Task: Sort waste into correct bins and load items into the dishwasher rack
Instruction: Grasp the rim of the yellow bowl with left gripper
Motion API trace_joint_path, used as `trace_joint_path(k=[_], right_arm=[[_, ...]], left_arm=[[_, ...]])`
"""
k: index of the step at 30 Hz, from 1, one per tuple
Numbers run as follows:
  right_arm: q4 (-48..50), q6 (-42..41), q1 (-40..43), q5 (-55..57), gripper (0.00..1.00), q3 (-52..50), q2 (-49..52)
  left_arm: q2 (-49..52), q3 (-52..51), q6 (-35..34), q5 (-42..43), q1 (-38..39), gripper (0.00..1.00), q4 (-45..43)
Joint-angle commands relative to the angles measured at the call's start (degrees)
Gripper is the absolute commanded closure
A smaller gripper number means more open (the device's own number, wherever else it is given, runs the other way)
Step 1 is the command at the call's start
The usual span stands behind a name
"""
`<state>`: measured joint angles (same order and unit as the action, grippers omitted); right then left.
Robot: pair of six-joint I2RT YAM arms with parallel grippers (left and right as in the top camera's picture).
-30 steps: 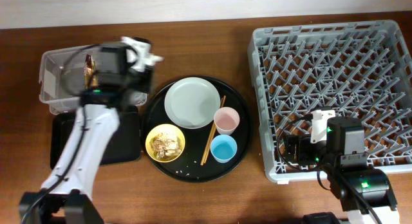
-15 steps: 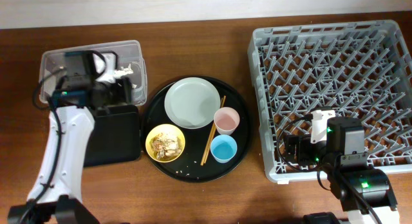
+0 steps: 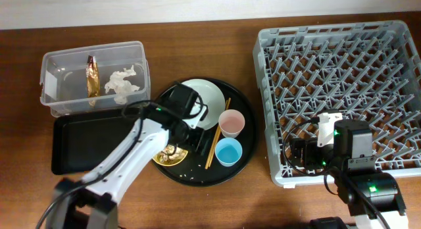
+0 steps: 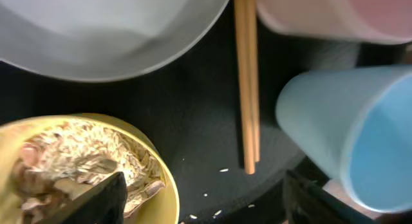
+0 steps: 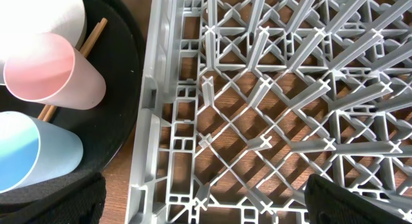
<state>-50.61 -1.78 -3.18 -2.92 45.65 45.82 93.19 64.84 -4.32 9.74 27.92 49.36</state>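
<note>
Lying in the clear plastic tub at far left are a gold foil wrapper and crumpled tissue; a shallow black tray sits at its 6 o'clock. On the round black tray, the left gripper hangs with jaws apart beside the yellow bowl of crumbly scraps at 8 o'clock. Its arm hides part of the smooth plate at 12. Wooden chopsticks separate these from the pink cup at 3 and blue cup at 5. The right gripper, jaws apart, hovers over the near-left corner of the pegged grey rack.

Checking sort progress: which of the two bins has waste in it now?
The clear tub: it holds the foil wrapper and the white tissue. The black tray, nearer the robot, shows none where visible.
</note>
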Motion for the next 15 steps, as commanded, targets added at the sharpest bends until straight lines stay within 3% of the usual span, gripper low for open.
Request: trace_joint_path(k=[1, 4, 5, 6, 8, 9, 14, 15], right_arm=[[0.0, -0.6, 0.3, -0.6, 0.01, 1.2, -0.1], [0.0, -0.6, 0.3, -0.6, 0.01, 1.2, -0.1], [0.0, -0.6, 0.3, -0.6, 0.01, 1.2, -0.1], [-0.1, -0.6, 0.3, -0.6, 0.01, 1.2, -0.1], [-0.2, -0.6, 0.3, -0.6, 0.01, 1.2, -0.1], [-0.2, -0.6, 0.3, -0.8, 0.01, 1.2, -0.1], [-0.2, -0.6, 0.3, -1.2, 0.01, 1.2, -0.1], [-0.2, -0.6, 0.3, -1.2, 0.01, 1.2, -0.1]], left_arm=[[3.6, -1.1, -0.2, -3.6, 0.5, 0.29, 0.0], [6.5, -1.1, -0.2, -3.6, 0.5, 0.38, -0.3], [8.0, -1.1, -0.2, -3.6, 0.5, 0.46, -0.4], [8.9, -1.0, -0.2, -3.6, 0.5, 0.62, -0.7], [8.9, -1.0, -0.2, -3.6, 0.5, 0.69, -2.1], [8.9, -1.0, -0.2, -3.6, 0.5, 0.78, -2.6], [10.2, -1.1, -0.5, -3.6, 0.5, 0.82, -2.6], [10.9, -1.1, -1.4, -3.6, 0.5, 0.89, -2.6]])
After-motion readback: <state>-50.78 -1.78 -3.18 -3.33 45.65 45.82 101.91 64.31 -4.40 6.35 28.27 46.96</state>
